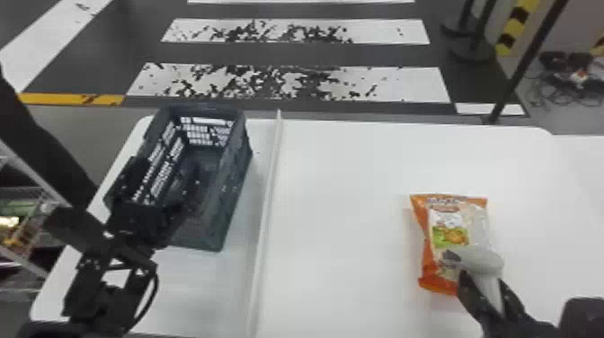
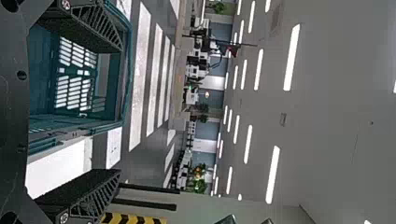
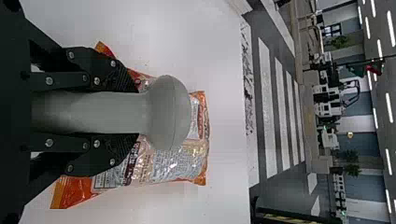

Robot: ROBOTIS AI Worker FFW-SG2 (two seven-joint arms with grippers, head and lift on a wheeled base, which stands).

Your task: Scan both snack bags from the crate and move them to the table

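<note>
In the head view, a dark crate [image 1: 233, 180] stands on the table's left part, my left gripper [image 1: 162, 193] above its near end, hiding part of its inside. The left wrist view has the crate [image 2: 84, 123] beyond my left gripper [image 2: 121, 111], its fingers wide apart and holding nothing. An orange snack bag [image 1: 424, 251] lies flat on the right part. Over its near right corner hangs a grey scanner [image 1: 481, 260], its handle in my right gripper [image 1: 490, 290]. From the right wrist, the gripper [image 3: 135, 112] clamps the scanner [image 3: 170, 112] above the bag [image 3: 198, 163].
A raised white strip [image 1: 266, 193] divides the white table [image 1: 341, 180] between crate and bag. A wire rack [image 1: 27, 224] stands beyond the left edge, and a dark post [image 1: 517, 81] behind the table's far right.
</note>
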